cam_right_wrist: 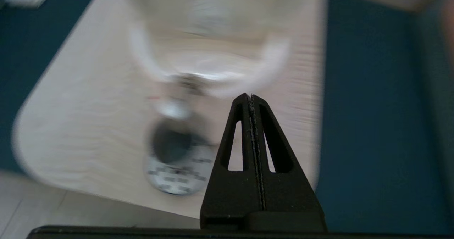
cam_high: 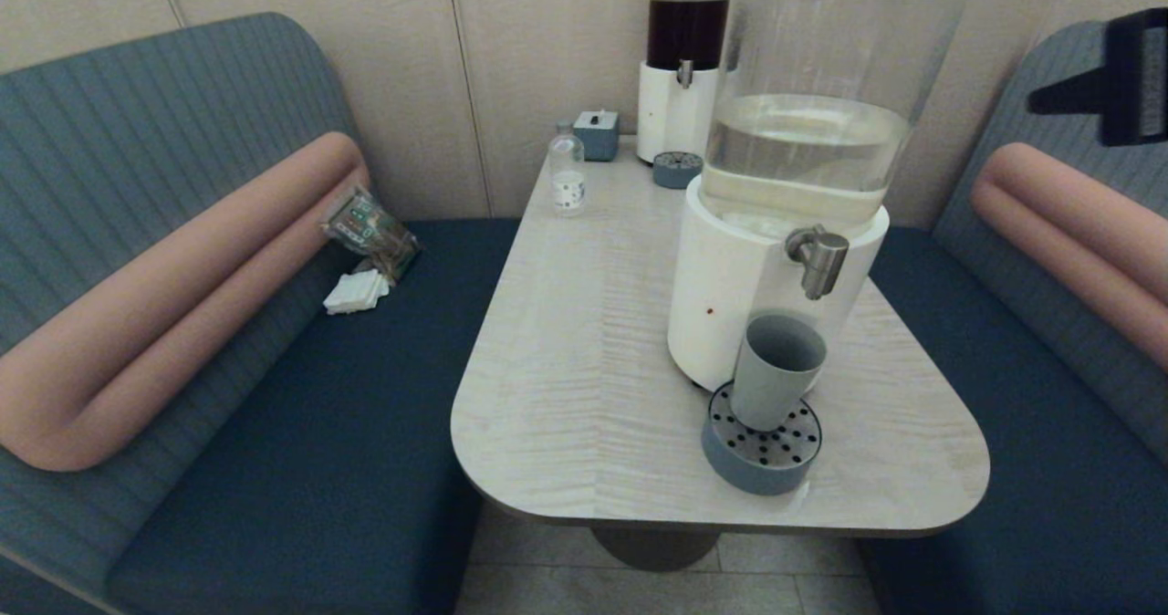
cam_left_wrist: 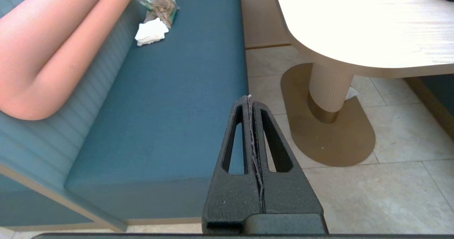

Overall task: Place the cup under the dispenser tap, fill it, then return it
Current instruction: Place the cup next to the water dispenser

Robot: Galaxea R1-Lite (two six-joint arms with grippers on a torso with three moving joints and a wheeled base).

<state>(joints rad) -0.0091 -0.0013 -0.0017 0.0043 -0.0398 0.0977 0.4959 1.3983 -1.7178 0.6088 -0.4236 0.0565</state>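
1. The right gripper (cam_right_wrist: 251, 96), two black plastic fingers with slotted cut-outs, is pressed closed with nothing between its tips. It hangs above the table, and in the head view only a dark part of it shows at the upper right edge of the frame (cam_high: 1127, 77).
2. In the right wrist view, the small matte grey-blue tapered cup (cam_right_wrist: 171, 146) lies left of and below the closed fingertips, apart from them; this view is blurred, so fine detail cannot be told.
3. In the head view, the cup (cam_high: 776, 370) stands upright and free of either gripper in the lower centre-right of the frame, on a round grey-blue perforated drip tray (cam_high: 763, 455).
4. The short brushed-steel cylindrical dispenser tap (cam_high: 819, 262) sits just above and slightly right of the cup's open mouth. Whether the cup holds liquid cannot be told.
5. The tap belongs to the large white-based dispenser (cam_high: 730, 286), whose clear tank holds pale liquid.
6. The pale wood-grain table with rounded corners (cam_high: 584, 359) carries the dispenser and the tray near its front edge.
7. At the upper centre of the head view stand a smaller dark-liquid dispenser (cam_high: 684, 58), a small clear bottle with a white label (cam_high: 567, 175) and a small grey-blue box (cam_high: 597, 134).
8. The left gripper (cam_left_wrist: 250, 98), fingers also pressed together and empty, sits low beside the dark blue bench seat (cam_left_wrist: 170, 100), well apart from the cup.
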